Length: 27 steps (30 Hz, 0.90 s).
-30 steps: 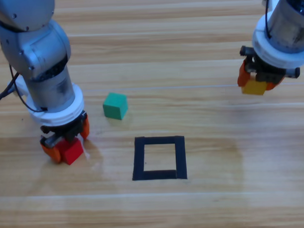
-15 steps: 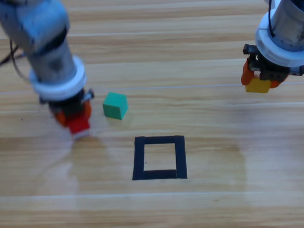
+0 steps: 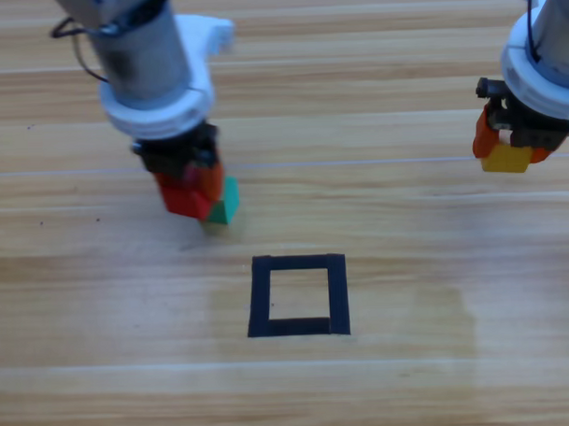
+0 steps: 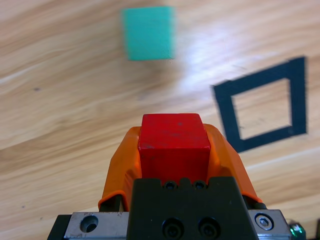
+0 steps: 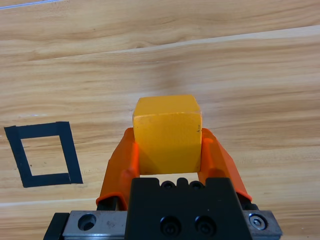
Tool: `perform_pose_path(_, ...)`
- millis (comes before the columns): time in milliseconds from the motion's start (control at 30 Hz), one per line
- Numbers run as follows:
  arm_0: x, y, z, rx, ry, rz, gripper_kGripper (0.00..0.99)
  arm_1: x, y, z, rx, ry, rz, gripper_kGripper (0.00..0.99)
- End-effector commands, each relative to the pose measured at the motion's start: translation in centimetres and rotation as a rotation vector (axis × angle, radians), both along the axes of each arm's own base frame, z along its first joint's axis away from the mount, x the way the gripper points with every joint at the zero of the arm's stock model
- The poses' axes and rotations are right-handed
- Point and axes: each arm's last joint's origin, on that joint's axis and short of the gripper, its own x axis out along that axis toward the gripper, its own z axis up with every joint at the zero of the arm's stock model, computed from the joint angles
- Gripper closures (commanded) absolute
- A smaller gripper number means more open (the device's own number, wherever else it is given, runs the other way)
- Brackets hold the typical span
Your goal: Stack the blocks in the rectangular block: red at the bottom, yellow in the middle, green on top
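Wooden table (image 3: 374,98) of pale planks fills the high view, its grain running across the picture. Left gripper (image 3: 192,192) hangs above the boards with its orange jaws closed on the small matte red cube (image 3: 183,198). Compared with half a second earlier, it has travelled toward the middle and now overlaps the small teal-green cube (image 3: 226,204), of which only one corner shows beside the jaws. The flat outline of black tape (image 3: 299,296) lies below and to the right of this gripper, its slightly longer sides running across the picture. Right gripper (image 3: 508,155) is held near the right edge, jaws clamped on the small matte yellow cube (image 3: 505,159), well apart from the outline; it has drifted slightly rightward.

Left wrist view: the red cube (image 4: 173,141) sits square between the closed jaws of the left gripper (image 4: 175,150). The green cube (image 4: 149,32) lies ahead on the wood, blurred; the tape outline (image 4: 262,111) lies ahead to the right.

Right wrist view: the yellow cube (image 5: 167,131) is gripped on two opposite sides in the right gripper (image 5: 169,150). The outline (image 5: 44,153) lies to the left of the jaws.
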Motion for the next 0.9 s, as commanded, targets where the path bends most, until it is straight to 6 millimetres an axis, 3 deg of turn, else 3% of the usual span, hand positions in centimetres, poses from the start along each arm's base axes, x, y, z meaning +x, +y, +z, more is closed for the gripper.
perform_pose_path(33,-3.8,-6.5,-1.3,0.005,0.018,-0.117,0.99,-1.1,0.3,0.9,-0.01,-0.023,0.029,0.976)
perform_pose_path(133,-5.1,-8.2,-0.9,-0.005,0.005,-0.079,0.99,-1.0,0.4,0.9,-0.012,-0.022,0.032,0.976)
perform_pose_path(267,-5.6,-9.0,-1.3,0.014,0.003,0.064,0.99,-0.8,0.5,0.7,-0.017,-0.02,0.042,0.976)
perform_pose_path(433,-5.2,-9.5,-3.9,0.052,0.051,0.237,0.99,-0.7,0.7,0.5,-0.024,-0.018,0.066,0.976)
perform_pose_path(667,-5.0,-9.8,-3.6,0.037,0.053,0.356,0.99,-0.4,1.0,0.2,-0.028,-0.012,0.082,0.976)
perform_pose_path(900,-4.2,-10.7,-4.8,0.048,0.069,0.39,0.99,-0.3,1.0,0.2,-0.032,-0.011,0.091,0.976)
